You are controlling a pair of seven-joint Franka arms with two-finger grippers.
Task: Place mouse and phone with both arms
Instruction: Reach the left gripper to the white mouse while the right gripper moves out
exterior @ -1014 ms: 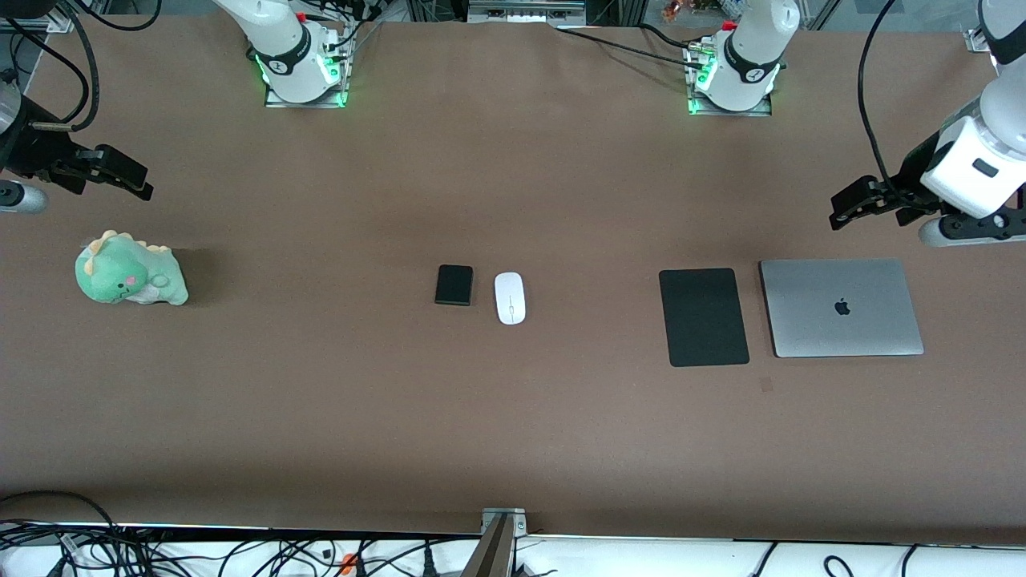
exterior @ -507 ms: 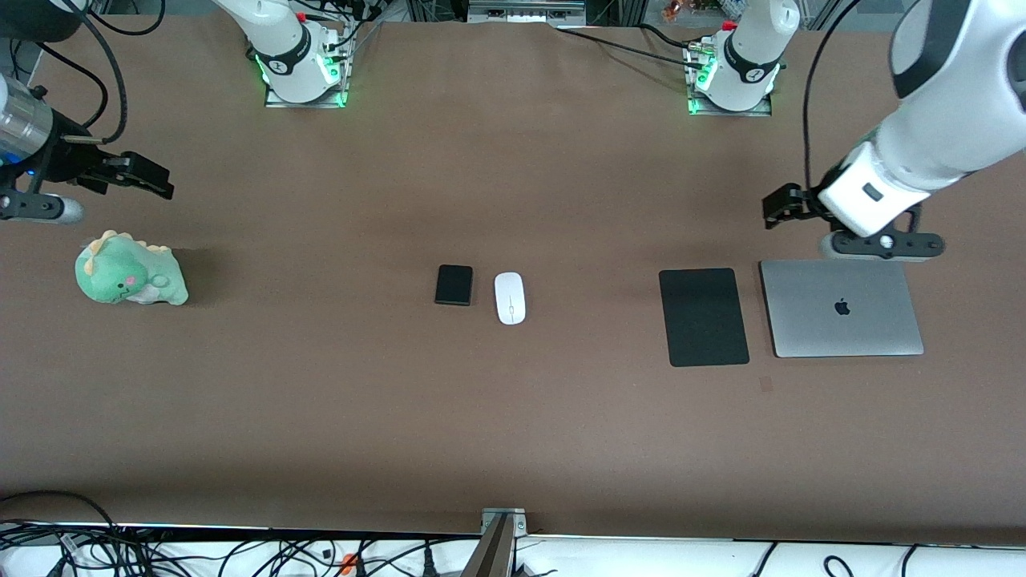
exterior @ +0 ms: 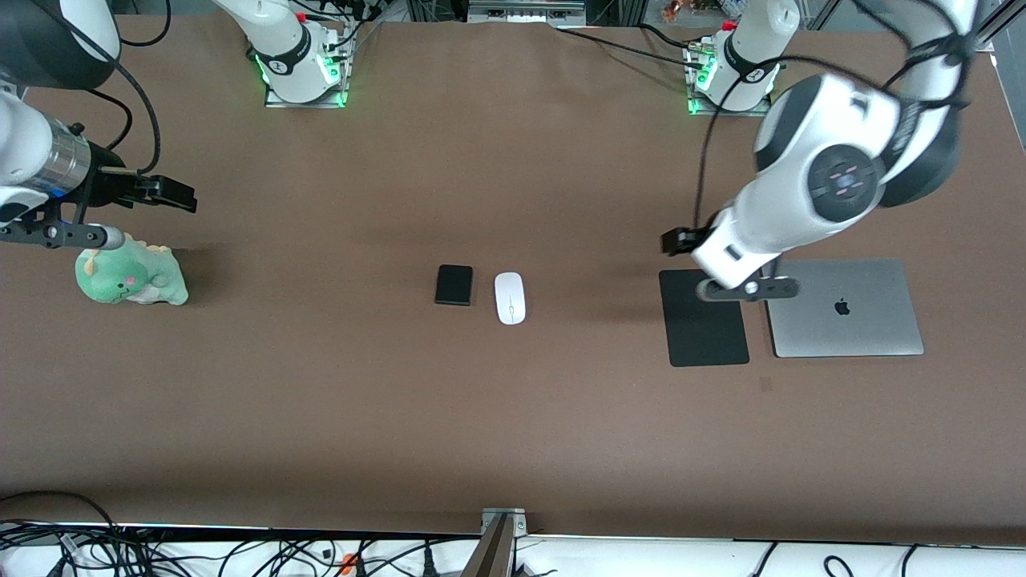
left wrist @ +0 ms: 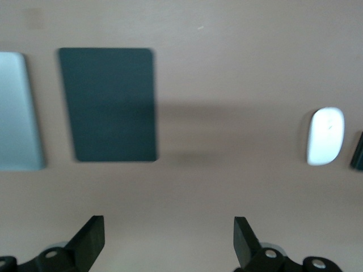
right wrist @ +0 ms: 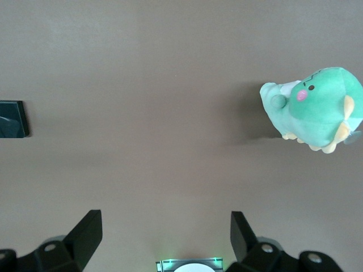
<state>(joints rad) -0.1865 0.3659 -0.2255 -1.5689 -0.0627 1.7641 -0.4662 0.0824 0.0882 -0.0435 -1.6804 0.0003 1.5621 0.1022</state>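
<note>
Mid-table: phone (exterior: 454, 284) and mouse (exterior: 510, 297) flat on the brown table (exterior: 513, 417), just beside each other, not touching; phone toward the right arm's end, mouse toward the left arm's end. Both untouched, no gripper near either.

Toward the left arm's end: black mat (exterior: 705, 324) and closed silver laptop (exterior: 842, 308) side by side with a narrow gap between, mat the closer of the two to the mouse. Left gripper (exterior: 673, 240) up in the air over the mat's edge farthest from the front camera, arm bent across above the laptop. Jaws spread wide, nothing between, per left wrist view: fingers (left wrist: 91, 238) well apart, with mat (left wrist: 108, 105), laptop edge (left wrist: 20, 110), mouse (left wrist: 325, 136) and a sliver of phone (left wrist: 358, 152) on the table below.

Toward the right arm's end: green plush dinosaur (exterior: 132, 276) on the table. Right gripper (exterior: 180, 196) up in the air over bare table just beside the plush, on the side away from the front camera. Jaws also wide and empty: fingers (right wrist: 85, 229) apart in right wrist view, plush (right wrist: 315, 107) and corner of phone (right wrist: 12, 119) visible.
</note>
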